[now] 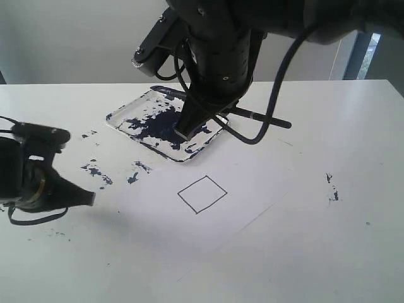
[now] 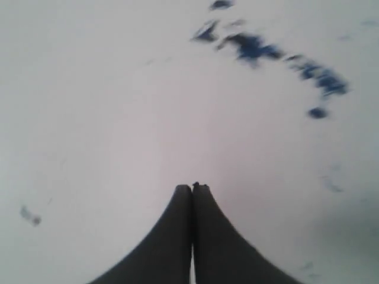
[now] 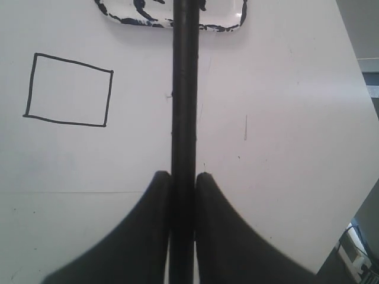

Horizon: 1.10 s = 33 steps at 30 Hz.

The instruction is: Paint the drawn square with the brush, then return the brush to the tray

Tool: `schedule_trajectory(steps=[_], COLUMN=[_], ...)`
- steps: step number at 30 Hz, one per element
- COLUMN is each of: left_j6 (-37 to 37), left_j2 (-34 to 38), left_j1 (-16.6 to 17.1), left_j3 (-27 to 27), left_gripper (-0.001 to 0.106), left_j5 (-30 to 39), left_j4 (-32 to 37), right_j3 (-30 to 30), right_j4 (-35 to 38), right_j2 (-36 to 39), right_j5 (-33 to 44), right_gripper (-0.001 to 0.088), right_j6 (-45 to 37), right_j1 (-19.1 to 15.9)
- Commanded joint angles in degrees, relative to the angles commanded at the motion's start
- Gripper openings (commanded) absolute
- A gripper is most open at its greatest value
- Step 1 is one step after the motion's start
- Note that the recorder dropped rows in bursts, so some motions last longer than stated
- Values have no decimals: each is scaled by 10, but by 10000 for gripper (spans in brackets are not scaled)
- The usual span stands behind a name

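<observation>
Now right fingers [image 3: 161, 188] clamp the brush [image 3: 185, 89] across tray [image 3: 228, 27] rim; left fingers [image 2: 182, 195] closed, empty.

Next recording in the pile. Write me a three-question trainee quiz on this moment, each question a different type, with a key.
1. True or false: the drawn square is blank inside.
2. What does the right tool grip? A) the brush B) a cup C) nothing
3. Fill in: the left tool has its jaws ____, with nothing between them.
Key: 1 true; 2 A; 3 shut.
</observation>
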Motion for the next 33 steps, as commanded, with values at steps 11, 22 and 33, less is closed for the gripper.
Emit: schedule_trajectory(steps=[11,22,33], left_j6=[0,1,1], left_j2=[0,1,2], left_j1=[-23,-97,-97], left_j3=[0,0,0], left_gripper=[0,0,0], left_j5=[223,199,145], left_j4=[-237,-100,-273], right_j3=[0,0,0], right_j4=[0,2,4], right_j2=[0,0,0], right_j5=[0,0,0], right_gripper=[0,0,0], right_j6=[0,0,0], right_j1=[0,0,0])
